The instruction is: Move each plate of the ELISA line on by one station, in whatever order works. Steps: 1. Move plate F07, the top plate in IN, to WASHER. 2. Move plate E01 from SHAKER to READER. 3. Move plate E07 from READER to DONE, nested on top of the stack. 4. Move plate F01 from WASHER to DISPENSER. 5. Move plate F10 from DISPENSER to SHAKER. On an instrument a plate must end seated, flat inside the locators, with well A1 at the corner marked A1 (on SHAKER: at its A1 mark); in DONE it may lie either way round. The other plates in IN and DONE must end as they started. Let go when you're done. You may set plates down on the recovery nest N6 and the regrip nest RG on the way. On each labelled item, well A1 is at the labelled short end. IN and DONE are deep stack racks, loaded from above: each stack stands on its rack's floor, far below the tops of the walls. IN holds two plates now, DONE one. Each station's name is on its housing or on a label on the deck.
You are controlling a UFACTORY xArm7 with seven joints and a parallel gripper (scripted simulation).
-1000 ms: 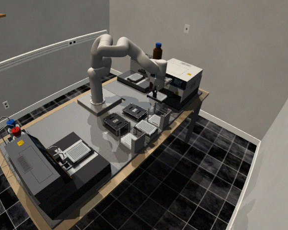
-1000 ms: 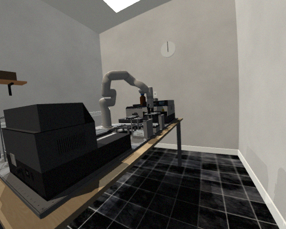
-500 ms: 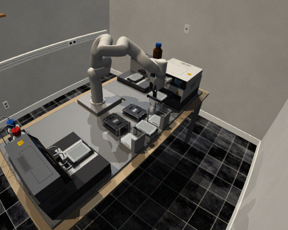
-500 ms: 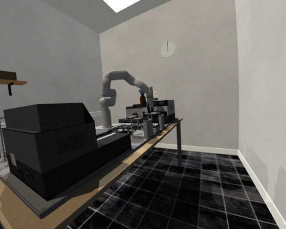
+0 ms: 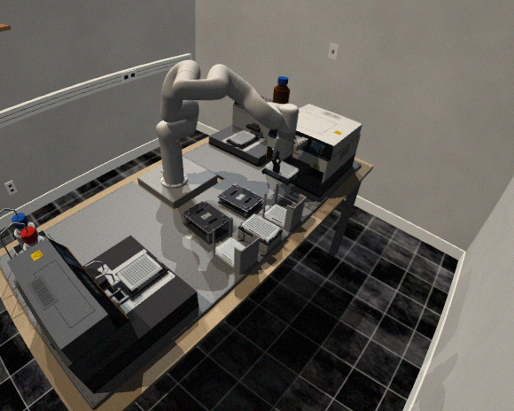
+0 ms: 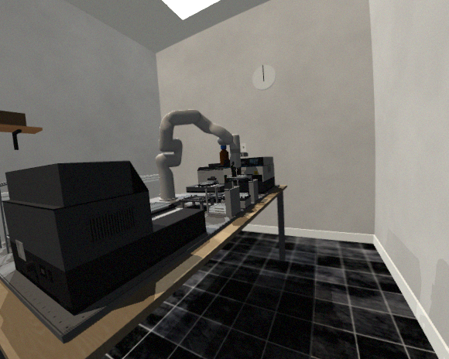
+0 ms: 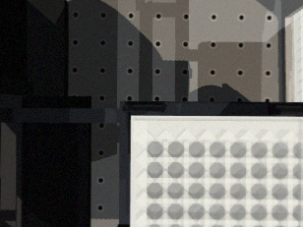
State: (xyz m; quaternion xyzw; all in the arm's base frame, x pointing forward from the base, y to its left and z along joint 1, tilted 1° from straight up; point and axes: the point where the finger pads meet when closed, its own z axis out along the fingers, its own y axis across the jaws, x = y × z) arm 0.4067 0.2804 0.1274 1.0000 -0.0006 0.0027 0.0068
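Note:
My gripper point(image 5: 276, 167) point(image 6: 233, 175) is down at the drawer in front of the white READER point(image 5: 333, 128), shut on the short end of a white well plate point(image 5: 286, 170) point(image 7: 221, 171). In the wrist view the plate fills the lower right, with the dark drawer edge just behind it; my fingers are out of that view and the plate's label is not readable. Other white plates sit on the DISPENSER point(image 5: 242, 137) at the back, on the SHAKER point(image 5: 260, 227) mid-deck, and on the WASHER point(image 5: 139, 269) at the front left.
Two tall-walled stack racks point(image 5: 295, 208) point(image 5: 246, 254) stand near the deck's right edge, each with a plate deep inside. Two black empty nests point(image 5: 206, 217) point(image 5: 241, 197) lie between them and the arm base. A brown bottle point(image 5: 281, 90) stands behind the reader.

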